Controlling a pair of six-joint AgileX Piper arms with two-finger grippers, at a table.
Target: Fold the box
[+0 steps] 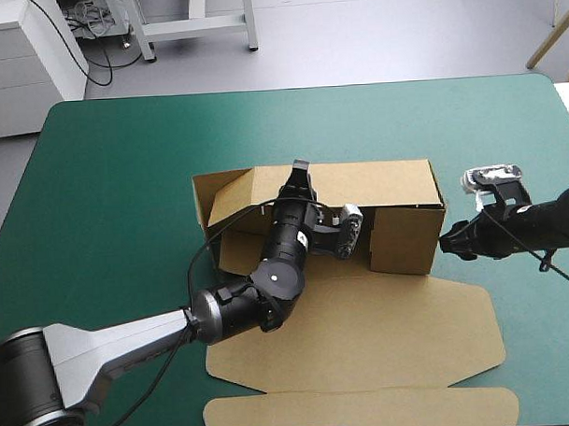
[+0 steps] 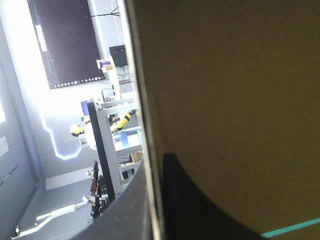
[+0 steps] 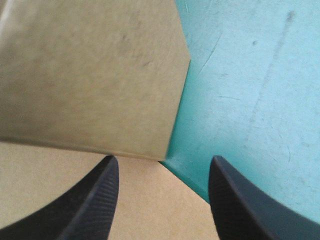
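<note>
Left claw (image 1: 300,168) is clamped on the far wall of the box (image 1: 397,223); right claw (image 3: 162,197) stands apart beside its end. Board seems light, stiff; I would grip wall edges.

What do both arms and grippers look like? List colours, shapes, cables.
Left arm: silver-grey forearm, black rounded joints, and a thin black cable looping alongside. Right arm: black and slim. Right gripper: two broad black fingers, curved like fins, with finely ribbed inner faces.
</note>
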